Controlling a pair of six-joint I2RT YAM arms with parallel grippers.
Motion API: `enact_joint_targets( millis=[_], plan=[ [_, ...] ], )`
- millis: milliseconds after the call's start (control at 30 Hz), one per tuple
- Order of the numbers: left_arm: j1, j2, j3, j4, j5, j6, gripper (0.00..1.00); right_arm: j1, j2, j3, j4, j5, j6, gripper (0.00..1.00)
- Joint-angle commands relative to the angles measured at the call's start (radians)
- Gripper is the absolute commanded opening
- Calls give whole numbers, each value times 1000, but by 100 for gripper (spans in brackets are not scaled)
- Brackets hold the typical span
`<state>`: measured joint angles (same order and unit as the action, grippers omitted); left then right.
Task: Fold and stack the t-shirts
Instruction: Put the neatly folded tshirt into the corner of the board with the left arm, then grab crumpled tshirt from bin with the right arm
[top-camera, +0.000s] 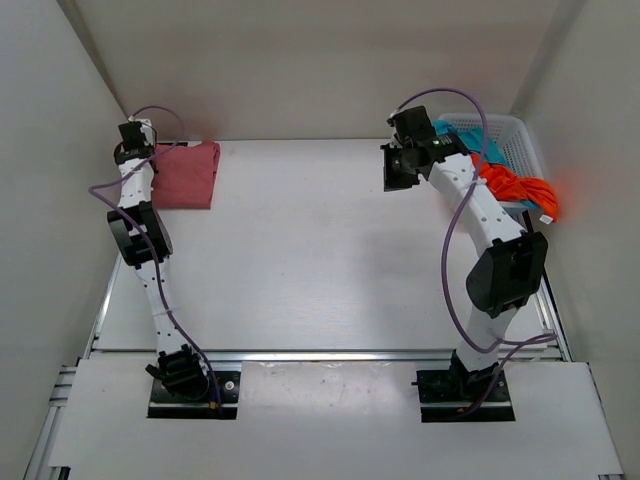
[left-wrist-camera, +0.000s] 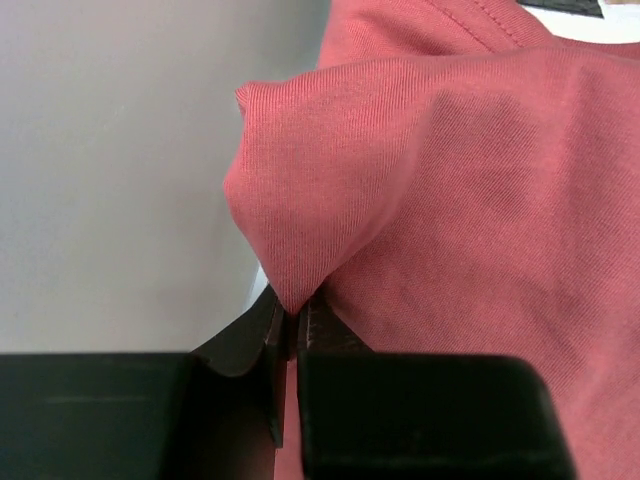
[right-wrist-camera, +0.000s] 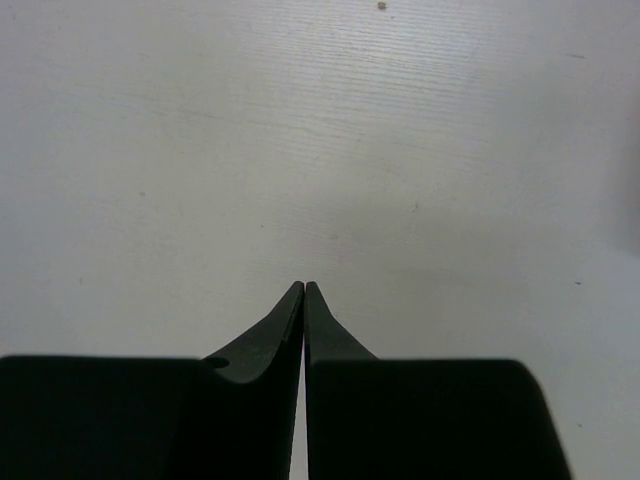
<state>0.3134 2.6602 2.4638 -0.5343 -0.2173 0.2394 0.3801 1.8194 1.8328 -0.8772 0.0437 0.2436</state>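
Where the left arm reaches into the far left corner of the table (top-camera: 320, 260), the left claw (left-wrist-camera: 293, 314) is pinched together on a small peak of the pink t-shirt (top-camera: 187, 173). The wrist view shows the cloth drawn up into a point that runs down between the two dark fingertips. The rest of the shirt spreads ahead of the claw and to its right, with a stitched hem at the far edge. From above, the shirt lies as a folded rectangle just to the right of this claw, and its left edge meets the claw.

Well to the right of that claw is bare white tabletop. The right claw (right-wrist-camera: 304, 290) hangs over the far right part of it. Its jaws are closed tip to tip with nothing between them, and only the table surface is below.

Just to the right of this claw stands a white lattice basket (top-camera: 522, 135) in the far right corner. The teal t-shirt (top-camera: 465, 130) is bunched inside, nearest the claw. The orange t-shirt (top-camera: 515, 185) spills over the basket's near rim, to the right of the claw and nearer the arm's base.
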Motion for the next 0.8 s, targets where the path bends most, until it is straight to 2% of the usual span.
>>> enact_joint_targets(
  millis=[0, 67, 133, 200, 400, 600, 700, 767],
  plan=[
    [15, -5, 41, 39, -13, 4, 14, 22, 20, 87, -51, 24, -27, 5],
    [12, 0, 46, 46, -51, 0, 39, 16, 26, 114, -68, 34, -30, 8],
    [12, -17, 41, 48, -92, -5, 75, 14, 24, 126, -72, 44, -26, 11],
    [15, -39, 37, 45, -134, -8, 98, 5, 6, 126, -71, 45, -26, 13],
    [-11, -146, -6, -16, -79, -40, 99, -60, -104, 59, 13, 56, -24, 20],
    [-60, -284, -207, -78, 114, -40, 99, -265, -247, -36, 92, 120, -12, 38],
    [-94, -396, -383, -29, 138, -51, 99, -401, -275, -73, 135, 113, -10, 53],
    [-117, -514, -570, 55, 154, -54, 99, -483, -238, -76, 142, 119, -27, 67]
  ],
)
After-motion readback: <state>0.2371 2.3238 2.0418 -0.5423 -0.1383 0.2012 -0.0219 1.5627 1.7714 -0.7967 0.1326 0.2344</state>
